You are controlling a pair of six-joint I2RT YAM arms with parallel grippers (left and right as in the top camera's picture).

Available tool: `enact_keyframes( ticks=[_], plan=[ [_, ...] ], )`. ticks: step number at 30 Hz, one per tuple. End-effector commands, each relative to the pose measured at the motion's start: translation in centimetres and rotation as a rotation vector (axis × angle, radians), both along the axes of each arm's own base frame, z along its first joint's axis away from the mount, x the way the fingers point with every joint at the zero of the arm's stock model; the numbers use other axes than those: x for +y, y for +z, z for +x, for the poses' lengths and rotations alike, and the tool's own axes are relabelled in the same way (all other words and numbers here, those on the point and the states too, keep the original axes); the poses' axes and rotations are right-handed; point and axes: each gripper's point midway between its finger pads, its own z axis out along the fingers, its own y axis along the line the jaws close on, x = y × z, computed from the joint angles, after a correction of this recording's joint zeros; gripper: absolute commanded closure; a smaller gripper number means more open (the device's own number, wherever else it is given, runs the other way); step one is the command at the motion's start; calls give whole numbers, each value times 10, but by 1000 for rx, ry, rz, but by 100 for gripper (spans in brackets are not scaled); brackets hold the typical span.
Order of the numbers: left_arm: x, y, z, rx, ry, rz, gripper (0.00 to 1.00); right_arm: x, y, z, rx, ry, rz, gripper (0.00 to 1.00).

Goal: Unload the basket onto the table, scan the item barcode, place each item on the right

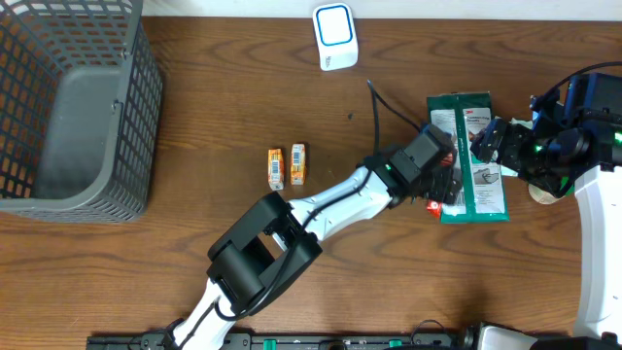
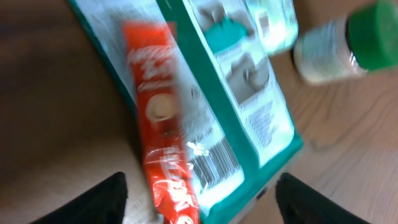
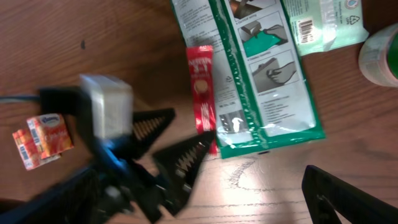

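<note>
step: release of the item. Nothing sits at the white scanner (image 1: 332,37), but count the scan as likely done.
item: red sachet (image 2: 160,118) lies flat on the table, one long edge overlapping the green package (image 2: 249,93), well apart from the scanner at the far edge.
left gripper (image 2: 199,186): hovers over the sachet's lower end, jaws spread wide, pinching nothing.
right gripper (image 1: 488,144): hangs over the package's right side, jaws wide apart, empty.
barcode (image 2: 214,163): the one in view is printed on the package; you can't see one on the sachet.
next move: you likely need to leave the sachet here and take the left gripper to the small orange packets.
clutter: green-capped bottle (image 2: 348,40) stands just beside the package — steer clear.
</note>
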Motion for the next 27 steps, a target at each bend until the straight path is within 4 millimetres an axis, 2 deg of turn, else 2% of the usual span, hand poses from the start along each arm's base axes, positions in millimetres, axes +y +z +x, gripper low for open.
enact_keyframes(
  ticks=[1,3,6,10,13,14,17,20,23,25,27],
  plan=[
    [8,33,18,-76,1,-34,21,2,2,1,-8,9,17,1],
    [17,52,26,-89,22,-49,21,4,3,2,-14,14,28,1],
    [42,86,40,-105,71,-64,21,5,3,3,-14,4,40,1],
    [90,126,54,-111,143,-50,21,7,3,2,-11,8,49,1],
    [137,146,59,-112,201,6,21,21,3,-1,0,40,99,8],
    [155,148,62,-106,240,36,21,26,2,-2,3,55,106,10],
    [210,155,64,-71,347,118,21,46,-5,-6,24,115,111,26],
    [251,157,60,-18,413,166,21,64,-17,-5,23,177,104,36],
    [281,153,56,37,466,208,21,81,-34,0,3,239,70,44],
    [293,147,54,70,489,232,21,91,-45,2,-10,273,56,54],
    [303,142,50,103,505,256,21,102,-58,5,-38,309,52,59]
  ],
)
